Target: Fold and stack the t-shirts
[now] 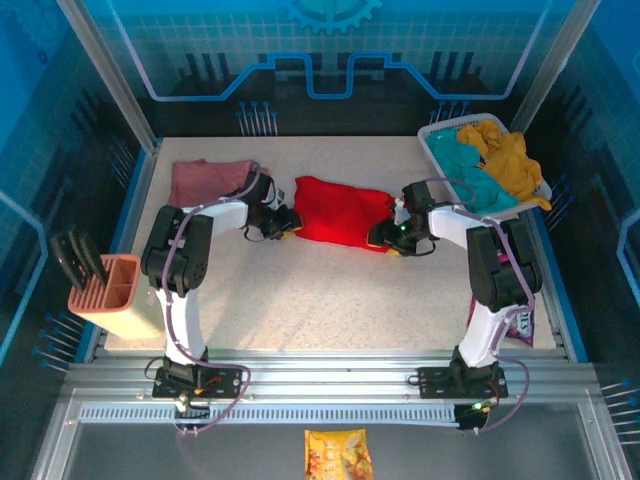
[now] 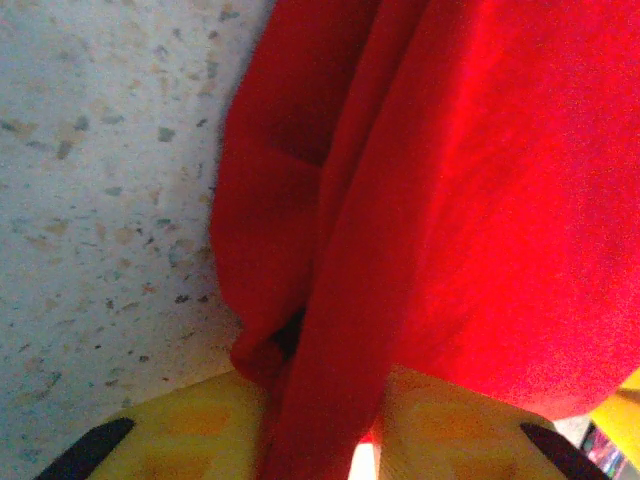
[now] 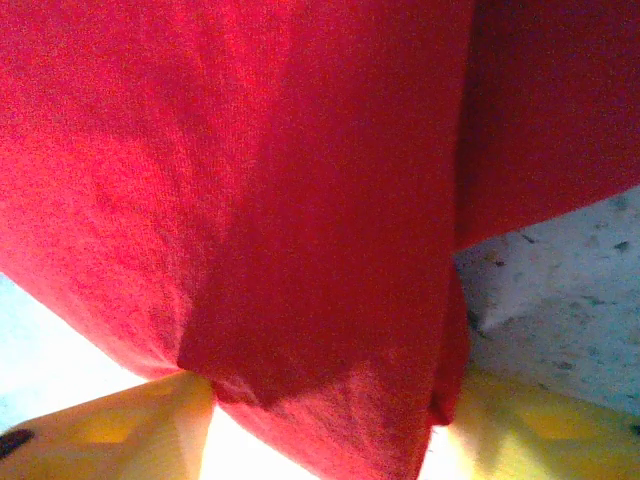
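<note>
Left gripper (image 1: 289, 222) pinches the bunched red t-shirt (image 1: 340, 210); right gripper (image 1: 386, 237) seemingly too.

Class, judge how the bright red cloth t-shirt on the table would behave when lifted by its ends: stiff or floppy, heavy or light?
Probably floppy: the bright red cloth t-shirt lies crumpled in soft folds. Likely light for its size, being thin fabric. Lifted at both ends, its middle would probably sag.
</note>
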